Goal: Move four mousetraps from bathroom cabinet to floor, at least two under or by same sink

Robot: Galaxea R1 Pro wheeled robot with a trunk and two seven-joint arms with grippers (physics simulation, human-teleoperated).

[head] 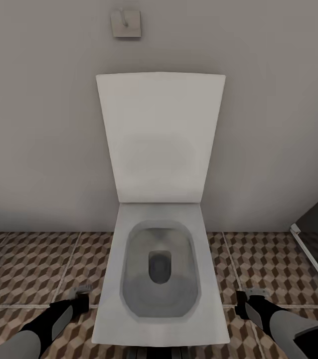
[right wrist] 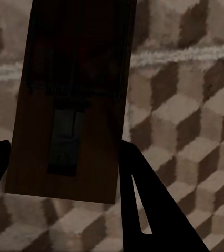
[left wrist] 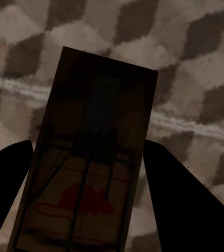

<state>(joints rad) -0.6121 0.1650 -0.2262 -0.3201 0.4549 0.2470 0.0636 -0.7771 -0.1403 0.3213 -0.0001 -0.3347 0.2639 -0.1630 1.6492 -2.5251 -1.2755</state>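
Head view puts me facing a white toilet [head: 159, 269] with its lid up, both arms low over the bathroom floor [head: 29, 269]. My left gripper [left wrist: 88, 173] clamps one mousetrap [left wrist: 91, 157], and my right gripper [right wrist: 64, 163] clamps another mousetrap [right wrist: 72, 105]. I judge neither is placed yet, and I still need to reach the sink.

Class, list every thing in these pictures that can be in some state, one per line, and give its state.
toilet lid: raised against the wall
toilet bowl: uncovered
left gripper: shut on a mousetrap
left mousetrap: held above the cube-patterned floor
right gripper: shut on a mousetrap
right mousetrap: held above the floor
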